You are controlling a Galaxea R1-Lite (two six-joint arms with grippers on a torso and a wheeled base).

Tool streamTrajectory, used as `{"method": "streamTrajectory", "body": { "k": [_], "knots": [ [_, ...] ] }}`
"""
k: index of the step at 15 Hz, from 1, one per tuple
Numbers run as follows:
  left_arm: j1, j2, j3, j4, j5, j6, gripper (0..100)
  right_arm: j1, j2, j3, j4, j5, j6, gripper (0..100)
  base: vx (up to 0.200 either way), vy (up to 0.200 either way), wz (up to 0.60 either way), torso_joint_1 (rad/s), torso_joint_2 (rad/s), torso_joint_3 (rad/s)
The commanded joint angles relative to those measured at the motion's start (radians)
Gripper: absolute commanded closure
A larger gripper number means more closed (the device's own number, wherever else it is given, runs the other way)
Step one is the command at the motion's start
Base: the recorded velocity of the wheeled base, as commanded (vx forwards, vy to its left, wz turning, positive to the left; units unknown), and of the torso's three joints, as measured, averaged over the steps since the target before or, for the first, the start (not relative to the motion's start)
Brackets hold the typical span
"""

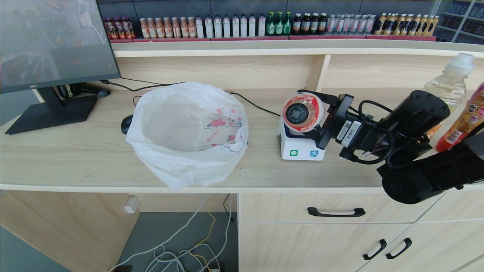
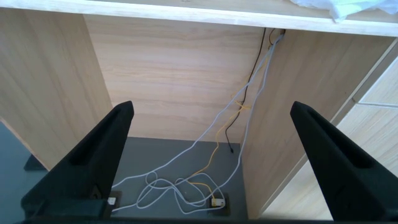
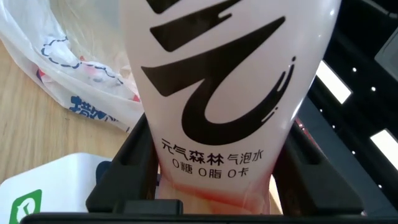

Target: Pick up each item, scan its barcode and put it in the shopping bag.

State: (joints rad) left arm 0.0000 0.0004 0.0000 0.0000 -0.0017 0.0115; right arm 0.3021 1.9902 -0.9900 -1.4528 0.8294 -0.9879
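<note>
My right gripper is shut on a pale pink drink bottle, holding it on its side just above the white barcode scanner. The bottle's round red-rimmed end faces me. Up close, the bottle shows black lettering, with dark fingers on both sides, and the scanner lies beneath. The white plastic shopping bag stands open on the counter to the left of the scanner. My left gripper hangs open below the counter, nothing between its fingers.
A clear bottle and an orange-red bottle stand at the counter's right end. A monitor sits at the far left, a dark mouse beside the bag. Cables lie on the floor under the counter.
</note>
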Motion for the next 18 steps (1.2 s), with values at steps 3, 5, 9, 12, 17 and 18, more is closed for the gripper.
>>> {"method": "streamTrajectory", "body": {
  "k": [3, 5, 9, 12, 17, 18],
  "knots": [
    [0.000, 0.000, 0.000, 0.000, 0.000, 0.002, 0, 0.000, 0.005, 0.011, 0.000, 0.001, 0.000, 100, 0.000, 0.000, 0.00, 0.000, 0.00, 0.000],
    [0.000, 0.000, 0.000, 0.000, 0.000, 0.004, 0, 0.000, 0.007, 0.010, 0.000, -0.001, 0.000, 100, 0.000, 0.000, 0.00, 0.000, 0.00, 0.000],
    [0.000, 0.000, 0.000, 0.000, 0.000, 0.004, 0, 0.000, 0.009, 0.010, 0.000, 0.001, 0.000, 100, 0.000, 0.000, 0.00, 0.000, 0.00, 0.000],
    [0.000, 0.000, 0.000, 0.000, 0.000, 0.002, 0, 0.000, 0.009, 0.010, -0.001, 0.001, 0.000, 100, 0.000, 0.000, 0.00, 0.000, 0.00, 0.000],
    [0.000, 0.000, 0.000, 0.000, 0.000, 0.002, 0, 0.000, 0.007, 0.011, -0.008, -0.001, 0.000, 100, 0.000, 0.000, 0.00, 0.000, 0.00, 0.000],
    [0.000, 0.000, 0.000, 0.000, 0.000, 0.002, 0, 0.000, 0.007, 0.011, -0.008, -0.001, 0.000, 100, 0.000, 0.000, 0.00, 0.000, 0.00, 0.000]
  ]
}}
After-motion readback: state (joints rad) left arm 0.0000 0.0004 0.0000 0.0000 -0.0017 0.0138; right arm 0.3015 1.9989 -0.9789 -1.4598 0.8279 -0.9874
